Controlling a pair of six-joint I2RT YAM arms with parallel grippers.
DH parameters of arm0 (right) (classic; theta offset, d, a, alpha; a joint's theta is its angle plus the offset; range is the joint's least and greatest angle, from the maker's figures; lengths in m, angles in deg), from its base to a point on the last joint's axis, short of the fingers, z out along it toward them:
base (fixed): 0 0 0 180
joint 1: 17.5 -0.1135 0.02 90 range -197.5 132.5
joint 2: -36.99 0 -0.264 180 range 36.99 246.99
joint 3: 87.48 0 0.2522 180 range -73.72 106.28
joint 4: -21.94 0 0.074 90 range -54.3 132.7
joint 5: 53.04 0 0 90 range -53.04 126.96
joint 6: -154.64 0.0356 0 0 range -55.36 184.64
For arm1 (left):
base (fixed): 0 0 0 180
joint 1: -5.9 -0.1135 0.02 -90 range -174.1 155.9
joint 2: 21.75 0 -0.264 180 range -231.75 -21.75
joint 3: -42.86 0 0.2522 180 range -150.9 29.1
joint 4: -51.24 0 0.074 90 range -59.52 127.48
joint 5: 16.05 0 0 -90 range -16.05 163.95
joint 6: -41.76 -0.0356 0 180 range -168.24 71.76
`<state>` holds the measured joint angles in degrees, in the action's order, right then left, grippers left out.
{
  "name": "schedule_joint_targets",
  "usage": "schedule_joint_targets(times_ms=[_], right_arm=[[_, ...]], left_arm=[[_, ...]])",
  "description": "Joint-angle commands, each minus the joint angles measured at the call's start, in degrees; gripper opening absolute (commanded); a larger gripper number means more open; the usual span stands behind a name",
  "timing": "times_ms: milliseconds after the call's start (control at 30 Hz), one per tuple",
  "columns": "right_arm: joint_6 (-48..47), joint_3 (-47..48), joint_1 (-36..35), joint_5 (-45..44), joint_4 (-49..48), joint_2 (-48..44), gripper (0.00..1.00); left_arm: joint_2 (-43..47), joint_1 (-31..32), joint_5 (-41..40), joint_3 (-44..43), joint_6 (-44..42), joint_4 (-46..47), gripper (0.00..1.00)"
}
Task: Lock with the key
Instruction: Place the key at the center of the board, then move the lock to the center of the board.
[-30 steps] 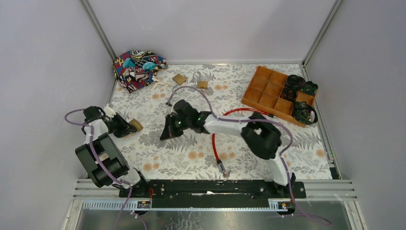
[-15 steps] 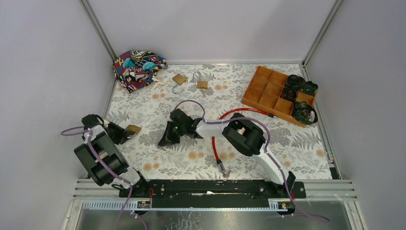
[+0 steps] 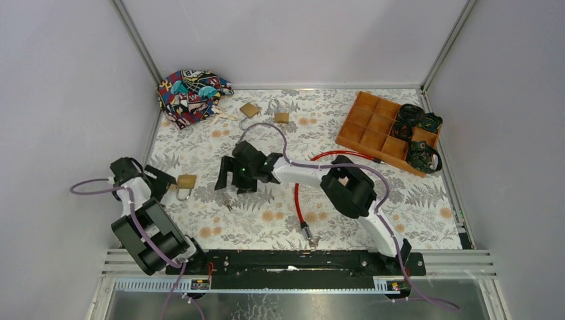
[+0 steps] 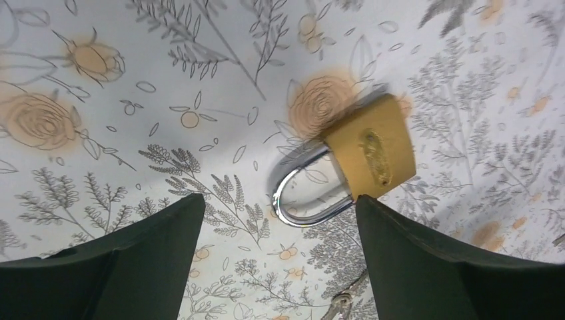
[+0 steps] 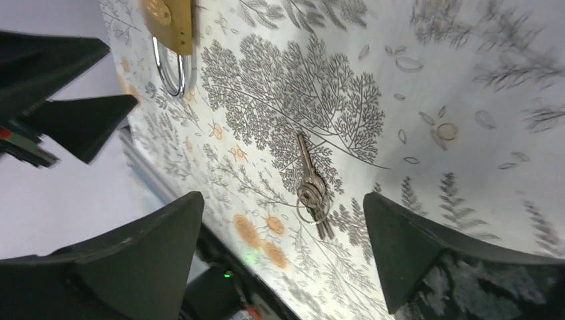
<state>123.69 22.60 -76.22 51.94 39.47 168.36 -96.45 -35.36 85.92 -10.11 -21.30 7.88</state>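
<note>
Jaws of the left gripper (image 4: 276, 203) stand wide apart and hold nothing; those of the right gripper (image 5: 283, 197) are equally apart and empty.

**Task items.** The padlock (image 4: 373, 150) lies flat on the counter (image 3: 400, 200), right of centre in the left wrist view and left of centre in the top view, just ahead of the left fingertips. The keys (image 5: 312, 193) lie at the centre of the right wrist view, well apart from the padlock, with no key in the keyhole.

**Step in hand.** Neither item is gripped. Both legs of the shackle (image 4: 300, 210) appear to meet the body, so the lock may already be shut. The seating cannot be confirmed from these views.

**Next move.** If locking is outstanding, the left arm needs to pinch the body across its flat faces and steady it. The right arm has to lift one thin key off the counter, which calls for a low, precise pinch.

**Materials.**
- Padlock body: brass-coloured, a rectangular block with an oval stamp.
- Shackle: polished steel, U-shaped and reflective.
- Keys: small and silver-coloured, on a split ring.
- Counter: covered in a matt floral print.

Two spare padlocks (image 3: 249, 110) sit at upper centre, and a wooden compartment tray (image 3: 380, 130) at upper right.
</note>
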Motion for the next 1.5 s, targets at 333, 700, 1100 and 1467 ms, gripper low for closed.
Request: schedule_joint_targets(times_ms=[333,700,1100,1467], right_arm=[[-36.8,15.3,17.7,-25.1,30.6,-13.2,1.0],[-38.1,46.9,27.6,-28.2,31.7,13.2,1.0],[-36.1,47.9,26.9,-24.5,13.7,24.2,0.96],[-38.8,51.8,23.0,-35.4,16.7,29.4,0.82]], left_arm=[[5.3,25.0,0.2,-16.6,-11.5,7.4,0.91],[-6.8,40.4,5.6,-27.4,-27.3,1.0,0.98],[-26.7,46.4,6.6,-40.1,-35.5,1.7,0.92],[-49.6,46.6,-6.2,-62.4,-35.8,6.4,0.79]])
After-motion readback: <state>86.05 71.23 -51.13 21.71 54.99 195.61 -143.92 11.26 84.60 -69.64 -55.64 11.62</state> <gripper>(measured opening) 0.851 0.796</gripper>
